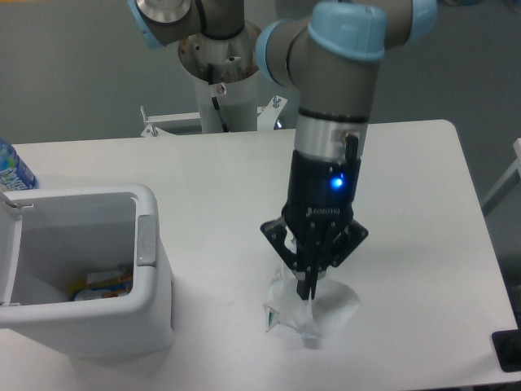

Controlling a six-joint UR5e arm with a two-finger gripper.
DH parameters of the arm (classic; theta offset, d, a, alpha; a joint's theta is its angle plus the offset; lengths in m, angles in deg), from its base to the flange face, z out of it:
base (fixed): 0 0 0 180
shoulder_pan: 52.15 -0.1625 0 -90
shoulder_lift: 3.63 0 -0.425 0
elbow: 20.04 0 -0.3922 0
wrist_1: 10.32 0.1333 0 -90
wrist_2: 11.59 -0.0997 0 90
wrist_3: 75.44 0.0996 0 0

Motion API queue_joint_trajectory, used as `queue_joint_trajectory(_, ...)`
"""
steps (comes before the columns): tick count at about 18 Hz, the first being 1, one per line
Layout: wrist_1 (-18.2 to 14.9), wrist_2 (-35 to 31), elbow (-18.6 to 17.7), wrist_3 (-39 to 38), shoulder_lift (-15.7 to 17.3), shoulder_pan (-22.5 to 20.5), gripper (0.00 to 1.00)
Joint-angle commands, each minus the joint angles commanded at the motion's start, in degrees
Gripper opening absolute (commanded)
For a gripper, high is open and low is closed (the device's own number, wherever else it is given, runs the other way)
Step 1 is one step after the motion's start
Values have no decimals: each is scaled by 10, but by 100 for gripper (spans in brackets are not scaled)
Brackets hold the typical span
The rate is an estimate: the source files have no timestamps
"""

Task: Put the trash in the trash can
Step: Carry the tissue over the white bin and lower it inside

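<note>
An orange-and-white packet (102, 284) is seen inside the open white trash can (146, 244). The crumpled translucent wrapper (313, 309) hangs above the table (423, 204), pinched by the nearly closed gripper (306, 292).

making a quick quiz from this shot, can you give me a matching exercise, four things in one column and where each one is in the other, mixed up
Things:
1. crumpled wrapper
2. trash can
3. blue-labelled bottle
4. orange and yellow packet

Places:
A. at the far left edge of the picture, behind the bin
B. in the air above the table, under the gripper, pinched by its fingers
C. lying at the bottom inside the bin
D. on the table's left side, lid open

Pairs: 1-B, 2-D, 3-A, 4-C
</note>
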Motion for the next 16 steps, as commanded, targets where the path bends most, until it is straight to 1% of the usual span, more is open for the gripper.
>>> queue_joint_trajectory(3, -1, 0, -6, -14, 39, 35, 3)
queue_joint_trajectory(6, -1, 0, -14, -15, 57, 68, 3)
queue_joint_trajectory(9, -1, 0, -18, -21, 56, 115, 3)
queue_joint_trajectory(12, -1, -1, -36, -25, 54, 147, 3)
queue_joint_trajectory(16, 0, -2, -54, -22, 50, 176, 3)
